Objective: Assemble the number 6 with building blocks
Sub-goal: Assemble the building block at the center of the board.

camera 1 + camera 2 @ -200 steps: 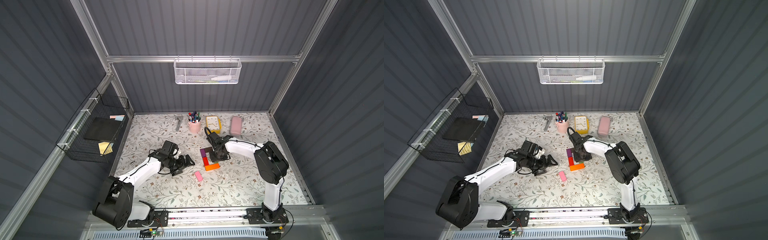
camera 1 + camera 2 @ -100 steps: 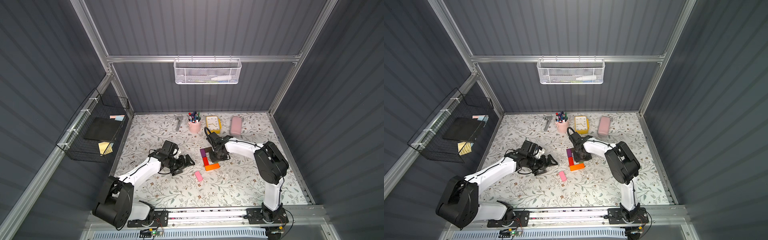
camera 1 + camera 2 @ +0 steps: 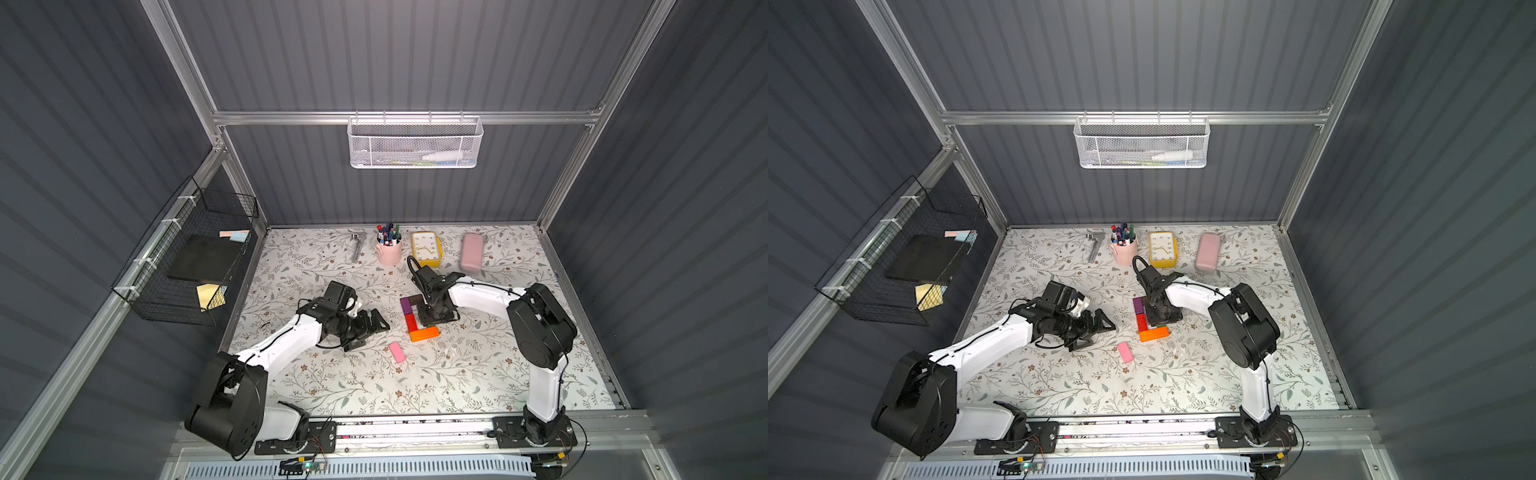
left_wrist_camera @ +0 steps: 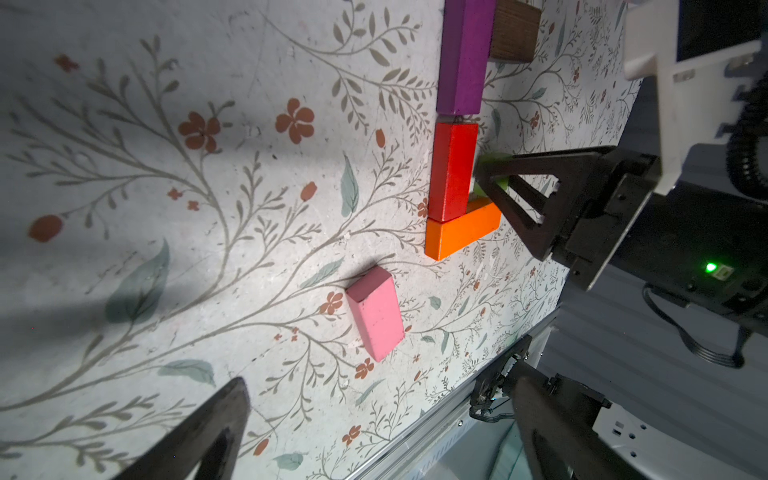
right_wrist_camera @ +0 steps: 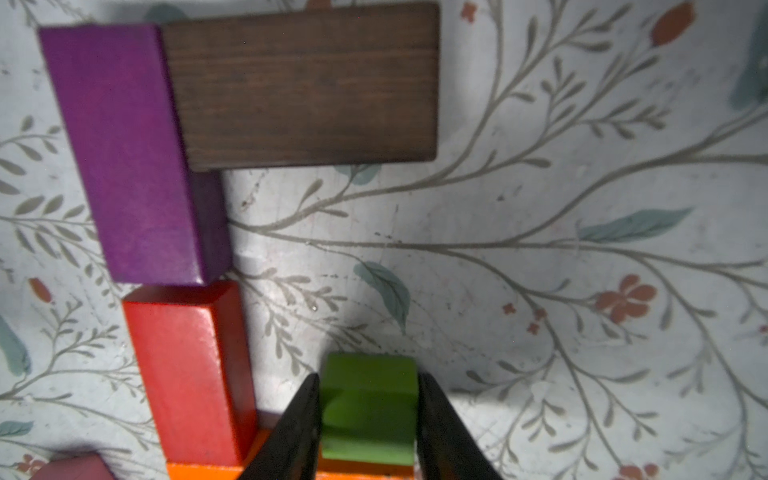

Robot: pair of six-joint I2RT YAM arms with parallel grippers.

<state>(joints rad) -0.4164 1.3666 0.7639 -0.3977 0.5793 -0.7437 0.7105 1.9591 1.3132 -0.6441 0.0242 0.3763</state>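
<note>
Green cube, lower centre of the right wrist view, is clamped in our right gripper just beside the orange block; our left gripper gapes empty. Next, we judge, we seat it flush and release.

The floral table bore joined building blocks, a pink block lying apart. A pen cup, yellow clock and pink case stood at its back.

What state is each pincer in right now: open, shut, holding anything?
Left pincer: open, holding nothing.
Right pincer: shut on the small green wooden cube.
</note>
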